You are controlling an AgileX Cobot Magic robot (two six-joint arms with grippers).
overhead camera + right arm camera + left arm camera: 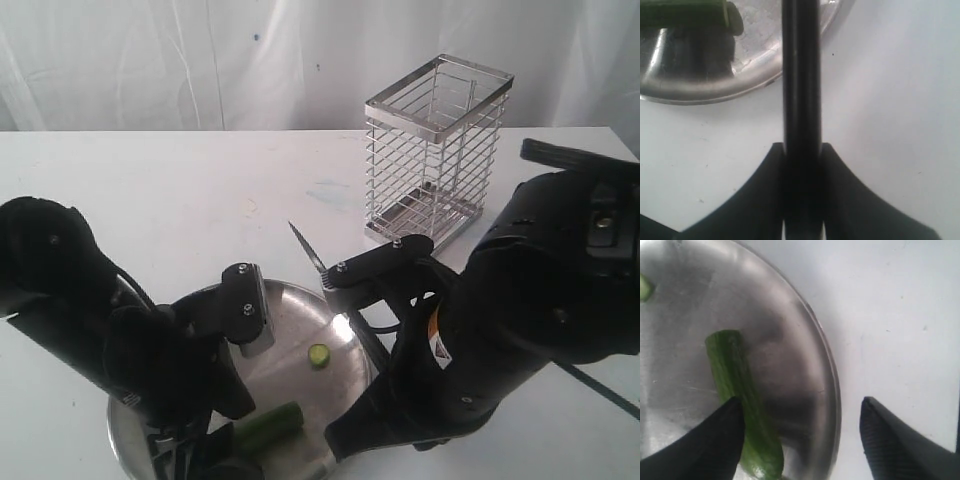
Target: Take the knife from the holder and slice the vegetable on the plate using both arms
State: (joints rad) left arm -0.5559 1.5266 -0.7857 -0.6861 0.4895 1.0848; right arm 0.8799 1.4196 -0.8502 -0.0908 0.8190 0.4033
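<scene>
The shiny plate (pixel 300 320) lies at the table's front centre. On it are the green vegetable (pixel 270 424), with a cut end, and one round slice (pixel 319 354). My right gripper (pixel 801 150) is shut on the black handle of the knife (pixel 801 75). The dark blade (pixel 308 252) points up and away over the plate's far rim. My left gripper (pixel 802 407) is open above the plate's edge (pixel 832 390). One of its fingers (pixel 715 440) is above the vegetable (pixel 740 400); the other is over the table outside the rim. The chrome wire holder (pixel 437 150) stands empty at the back right.
The white table (pixel 150 190) runs back to a white curtain (pixel 150 60). Both bulky arms crowd the front; the left arm (pixel 70 290) hides the plate's near left part. A cable (pixel 600 390) trails at the front right.
</scene>
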